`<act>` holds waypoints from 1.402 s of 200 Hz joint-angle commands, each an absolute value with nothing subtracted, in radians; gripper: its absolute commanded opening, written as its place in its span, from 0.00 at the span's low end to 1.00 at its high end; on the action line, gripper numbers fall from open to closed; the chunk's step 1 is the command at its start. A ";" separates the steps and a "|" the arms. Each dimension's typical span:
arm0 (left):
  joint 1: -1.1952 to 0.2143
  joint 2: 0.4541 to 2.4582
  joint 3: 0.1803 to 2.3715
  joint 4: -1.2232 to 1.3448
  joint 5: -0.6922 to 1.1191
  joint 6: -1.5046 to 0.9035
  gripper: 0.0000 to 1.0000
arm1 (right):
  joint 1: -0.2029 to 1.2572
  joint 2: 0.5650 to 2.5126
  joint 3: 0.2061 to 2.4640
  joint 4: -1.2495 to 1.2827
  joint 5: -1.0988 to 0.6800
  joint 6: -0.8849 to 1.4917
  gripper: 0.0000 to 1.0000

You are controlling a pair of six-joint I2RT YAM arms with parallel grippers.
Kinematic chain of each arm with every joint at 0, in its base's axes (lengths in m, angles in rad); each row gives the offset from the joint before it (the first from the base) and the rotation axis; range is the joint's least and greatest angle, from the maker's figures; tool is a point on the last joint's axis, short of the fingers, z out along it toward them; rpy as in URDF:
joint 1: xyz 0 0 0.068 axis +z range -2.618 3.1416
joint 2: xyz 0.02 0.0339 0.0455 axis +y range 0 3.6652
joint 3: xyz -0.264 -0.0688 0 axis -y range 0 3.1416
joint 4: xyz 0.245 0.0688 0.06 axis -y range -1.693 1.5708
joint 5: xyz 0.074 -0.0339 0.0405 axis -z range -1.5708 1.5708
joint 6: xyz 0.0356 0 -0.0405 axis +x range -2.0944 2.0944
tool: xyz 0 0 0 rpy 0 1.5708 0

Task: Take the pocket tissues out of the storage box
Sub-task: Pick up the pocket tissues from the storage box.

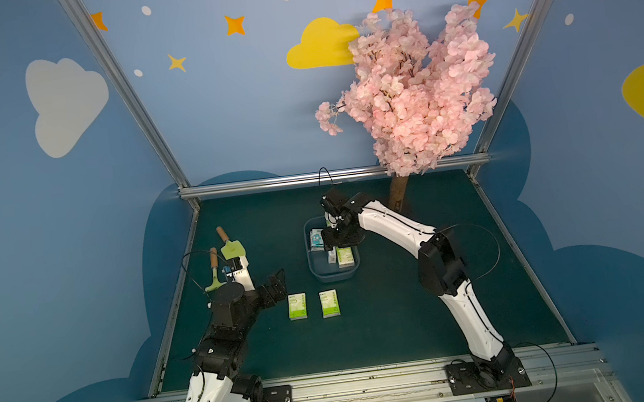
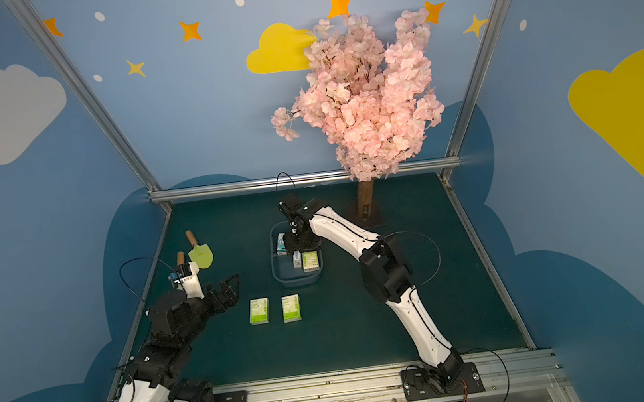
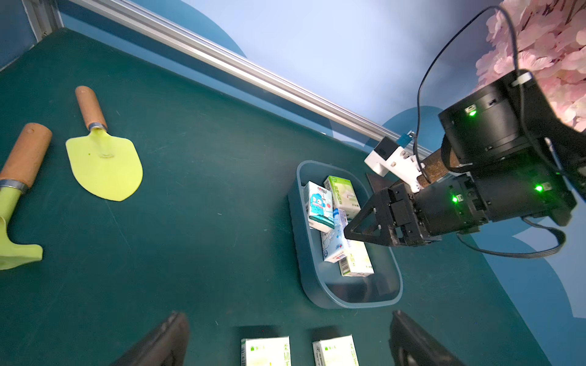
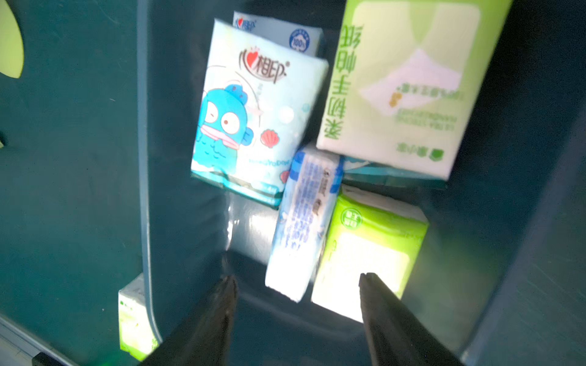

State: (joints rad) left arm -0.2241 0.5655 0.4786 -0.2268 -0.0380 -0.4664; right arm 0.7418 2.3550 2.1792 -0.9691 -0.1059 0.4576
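Observation:
The slate-blue storage box point(image 1: 334, 277) point(image 2: 299, 281) point(image 3: 317, 294) sits mid-table. Several pocket tissues lie in it: a blue cartoon packet point(image 4: 253, 120) point(image 3: 320, 206), a blue-white packet on its edge point(image 4: 304, 221), and green packets point(image 4: 402, 82) point(image 4: 371, 247) point(image 1: 344, 256). My right gripper point(image 4: 298, 280) point(image 1: 327, 244) point(image 3: 348, 233) reaches down into the box, jaws apart, straddling the end of the edge-on packet. Two green packets point(image 1: 297, 306) point(image 1: 329, 304) lie on the mat in front of the box. My left gripper point(image 1: 276, 287) point(image 3: 288, 313) hovers open beside them, empty.
A green spade point(image 1: 233, 249) point(image 3: 104, 168) and another green wooden-handled tool point(image 1: 213, 282) point(image 3: 16, 202) lie at the left. The pink blossom tree point(image 1: 403, 92) stands behind the box at the back right. One of the two green packets on the mat lies just outside the box wall.

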 commanded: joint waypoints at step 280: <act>-0.218 0.682 0.530 -0.177 0.004 -0.434 1.00 | 0.732 2.013 1.858 -0.861 -0.247 0.517 0.17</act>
State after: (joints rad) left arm -0.2226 0.6640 0.5022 -0.2203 -0.0254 -0.4503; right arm 0.7395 2.1220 1.9556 -0.9447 -0.1795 0.4950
